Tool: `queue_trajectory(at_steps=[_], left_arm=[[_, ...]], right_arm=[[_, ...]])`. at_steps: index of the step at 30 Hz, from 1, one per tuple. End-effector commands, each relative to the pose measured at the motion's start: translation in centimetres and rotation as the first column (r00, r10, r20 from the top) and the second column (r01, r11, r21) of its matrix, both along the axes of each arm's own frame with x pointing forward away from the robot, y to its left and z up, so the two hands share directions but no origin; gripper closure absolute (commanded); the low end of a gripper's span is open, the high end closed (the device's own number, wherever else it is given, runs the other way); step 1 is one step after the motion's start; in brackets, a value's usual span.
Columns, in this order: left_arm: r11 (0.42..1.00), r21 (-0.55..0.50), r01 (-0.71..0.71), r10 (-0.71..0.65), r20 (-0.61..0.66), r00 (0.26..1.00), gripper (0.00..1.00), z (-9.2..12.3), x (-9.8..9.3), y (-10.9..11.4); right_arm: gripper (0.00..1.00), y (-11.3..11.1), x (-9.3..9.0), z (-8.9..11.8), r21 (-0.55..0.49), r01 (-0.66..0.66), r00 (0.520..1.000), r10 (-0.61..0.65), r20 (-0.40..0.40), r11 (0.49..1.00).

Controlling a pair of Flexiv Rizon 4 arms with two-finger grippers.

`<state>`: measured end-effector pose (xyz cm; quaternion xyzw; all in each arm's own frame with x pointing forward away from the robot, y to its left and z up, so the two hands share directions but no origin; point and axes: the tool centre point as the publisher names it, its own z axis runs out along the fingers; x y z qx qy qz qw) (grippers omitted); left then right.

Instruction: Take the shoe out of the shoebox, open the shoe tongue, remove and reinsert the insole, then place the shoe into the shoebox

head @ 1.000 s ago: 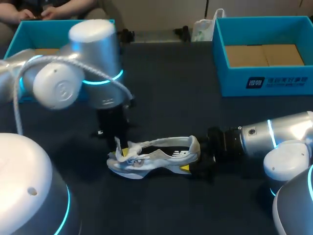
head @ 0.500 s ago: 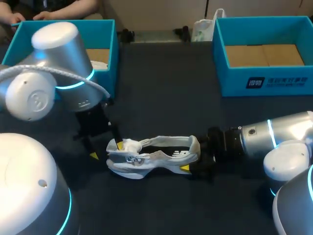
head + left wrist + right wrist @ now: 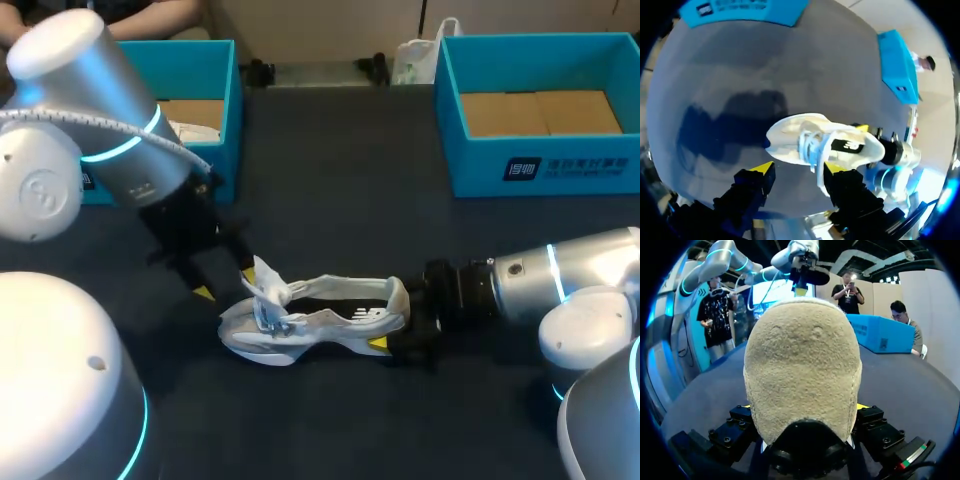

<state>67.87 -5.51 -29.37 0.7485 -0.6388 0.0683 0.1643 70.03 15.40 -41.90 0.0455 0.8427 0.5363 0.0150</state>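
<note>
Lying crosswise, shoe (image 3: pixel 330 322), toe pointing left

Head view down over table (image 3: pixel 340 180), left wrist above shared shoe (image 3: pixel 790 145), right wrist tight behind it

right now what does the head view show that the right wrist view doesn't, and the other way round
Head view only: the right box, the whole side of the shoe, and its lifted tongue. Right wrist view only: the fuzzy heel seen end-on, filling the space between the right jaws. Both: the shoe, the left box, and the left jaws by the toe.
</note>
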Motion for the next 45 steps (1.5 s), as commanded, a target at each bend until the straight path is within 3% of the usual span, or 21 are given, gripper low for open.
queue_trajectory(at_steps=[1, 9, 13, 14, 15, 24, 26, 27, 28, 29, 36, 45], left_arm=[[0.996, 0.051, 0.072, -0.073, 0.005, 0.997, 0.35, 2.9, 0.8, -0.6], [0.952, 0.107, 0.285, -0.294, 0.073, 0.953, 0.42, 7.8, 1.8, -1.8], [0.895, 0.118, 0.43, -0.439, 0.07, 0.896, 0.42, 9.7, 2.0, -2.6], [0.874, 0.116, 0.472, -0.481, 0.063, 0.875, 0.5, 10.0, 2.0, -2.7], [0.856, 0.119, 0.504, -0.513, 0.069, 0.856, 0.51, 10.3, 2.0, -3.0], [0.586, 0.192, 0.787, -0.808, 0.079, 0.583, 0.56, 11.0, 1.6, -5.0], [0.533, 0.202, 0.821, -0.845, 0.08, 0.529, 0.63, 11.0, 1.6, -5.5], [0.508, 0.206, 0.837, -0.861, 0.08, 0.503, 0.76, 11.0, 1.6, -5.8], [0.481, 0.21, 0.851, -0.876, 0.084, 0.475, 0.96, 11.1, 1.7, -6.1], [0.451, 0.215, 0.866, -0.892, 0.085, 0.444, 1.0, 11.1, 1.7, -6.4], [0.207, 0.275, 0.939, -0.978, 0.018, 0.21, 1.0, 11.4, 1.5, -8.5], [0.207, 0.275, 0.939, -0.978, 0.018, 0.21, 1.0, 11.4, 1.5, -8.5]], right_arm=[[1.0, 0.1, 0.0, 0.1, -0.006, 0.0, 1.0, 0.0, -0.001, 1.0], [1.0, 0.1, 0.0, 0.1, -0.006, 0.0, 1.0, 0.0, -0.001, 1.0], [1.0, 0.1, 0.0, 0.1, -0.006, 0.0, 1.0, 0.0, -0.001, 1.0], [1.0, 0.1, 0.0, 0.1, -0.006, 0.0, 1.0, 0.0, -0.001, 1.0], [1.0, 0.1, 0.0, 0.1, -0.006, 0.0, 1.0, 0.0, -0.001, 1.0], [1.0, 0.1, 0.0, 0.1, -0.006, 0.0, 1.0, 0.0, -0.001, 1.0], [1.0, 0.1, 0.0, 0.1, -0.006, 0.0, 1.0, 0.0, -0.001, 1.0], [1.0, 0.1, 0.0, 0.1, -0.006, 0.0, 1.0, 0.0, -0.001, 1.0], [1.0, 0.1, 0.0, 0.1, -0.006, 0.0, 1.0, 0.0, -0.001, 1.0], [1.0, 0.1, 0.0, 0.1, -0.006, 0.0, 1.0, 0.0, -0.001, 1.0], [1.0, 0.1, 0.0, 0.1, -0.006, 0.0, 1.0, 0.0, -0.001, 1.0], [1.0, 0.1, 0.0, 0.1, -0.006, 0.0, 1.0, 0.0, -0.001, 1.0]])
